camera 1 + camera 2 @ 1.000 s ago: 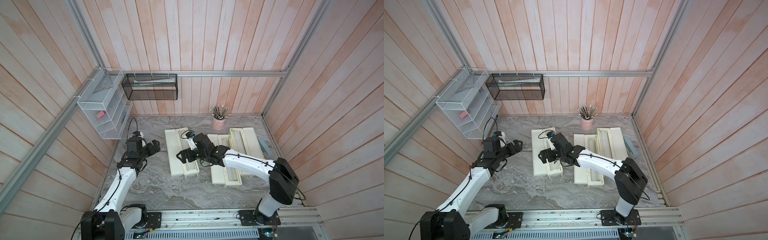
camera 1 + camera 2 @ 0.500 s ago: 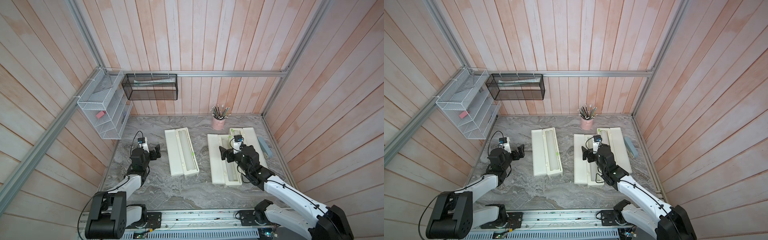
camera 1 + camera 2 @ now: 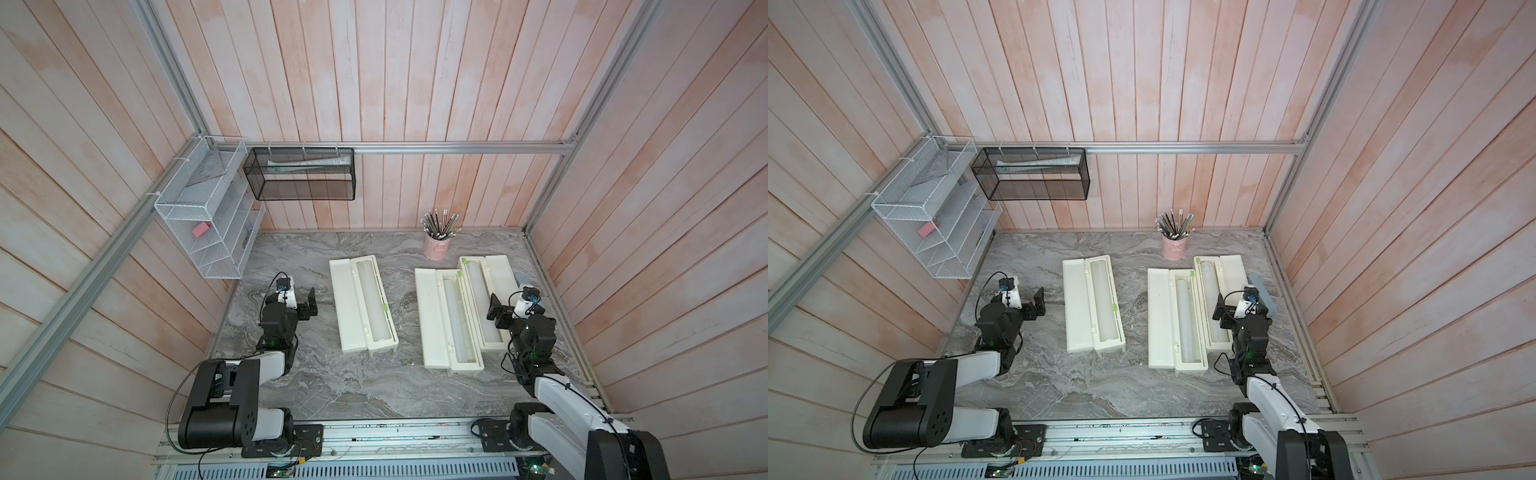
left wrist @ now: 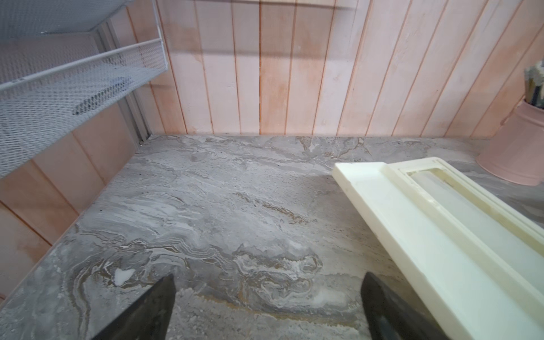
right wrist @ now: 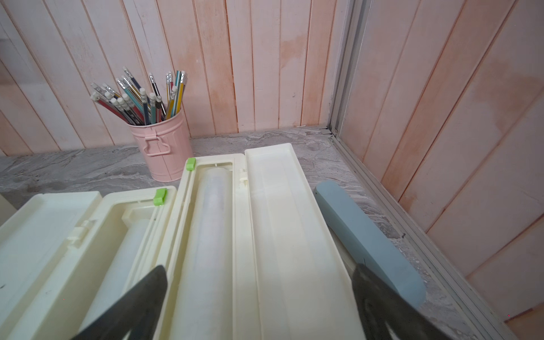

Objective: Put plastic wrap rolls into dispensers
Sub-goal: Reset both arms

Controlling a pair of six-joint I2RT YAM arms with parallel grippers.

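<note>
Three cream dispensers lie open on the marble table, lids flat: left dispenser (image 3: 347, 307), middle dispenser (image 3: 430, 320), right dispenser (image 3: 498, 274). A translucent plastic wrap roll lies in each trough: left roll (image 3: 376, 301), middle roll (image 3: 455, 318), right roll (image 3: 478, 297). My left gripper (image 3: 309, 306) hovers open and empty over bare table left of the left dispenser (image 4: 412, 235). Its jaws stand wide in the left wrist view (image 4: 268, 306). My right gripper (image 3: 496, 311) stands open and empty above the right dispenser's near half, over roll (image 5: 212, 235) and lid (image 5: 279, 220).
A pink cup of pencils (image 3: 436, 245) stands at the back behind the middle dispenser. A grey-blue bar (image 5: 368, 235) lies between the right dispenser and the right wall. A white wire rack (image 3: 208, 224) and a black mesh basket (image 3: 301, 174) hang on the walls.
My right arm drew back from over the left dispenser and swung to the right side. My left gripper stayed nearly in place, sinking a little. Both grippers stayed open.
</note>
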